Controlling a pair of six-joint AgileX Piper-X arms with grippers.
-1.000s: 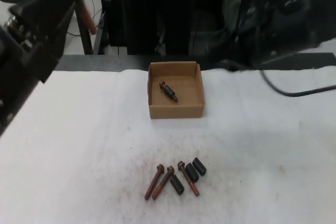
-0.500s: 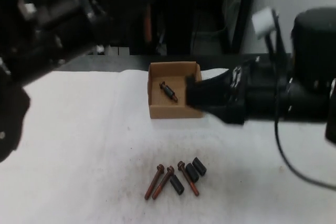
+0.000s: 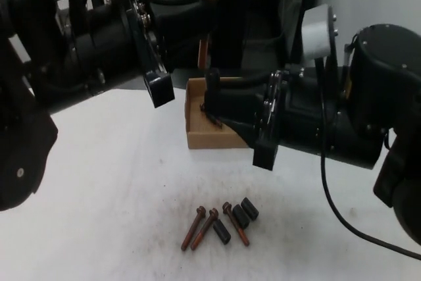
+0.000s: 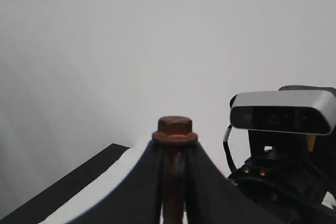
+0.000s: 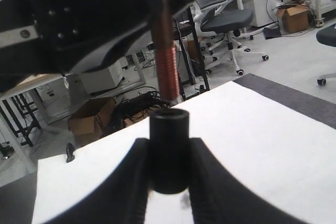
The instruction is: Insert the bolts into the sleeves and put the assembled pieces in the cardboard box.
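My left gripper [image 3: 204,27] is shut on a rusty bolt [image 3: 208,18] that hangs upright, head on top, above the cardboard box [image 3: 209,140]. In the left wrist view the bolt head [image 4: 175,129] sits just over the left gripper [image 4: 175,156]. My right gripper [image 3: 212,93] is shut on a black sleeve [image 5: 169,150], held upright right under the bolt. The threaded tip of the bolt [image 5: 166,72] stands just above the sleeve's opening. Three loose bolts [image 3: 204,228] and three loose sleeves [image 3: 240,216] lie on the white bench near the front.
The right arm [image 3: 329,123] covers the box's right side and much of its inside. The left arm [image 3: 79,37] stretches in from the back left. White bench cloth [image 3: 99,195] lies bare on the left and at the front right.
Both arms have swung in from the sides to above the box. The bolt and the sleeve have come together, one over the other. The loose parts on the bench have not moved.
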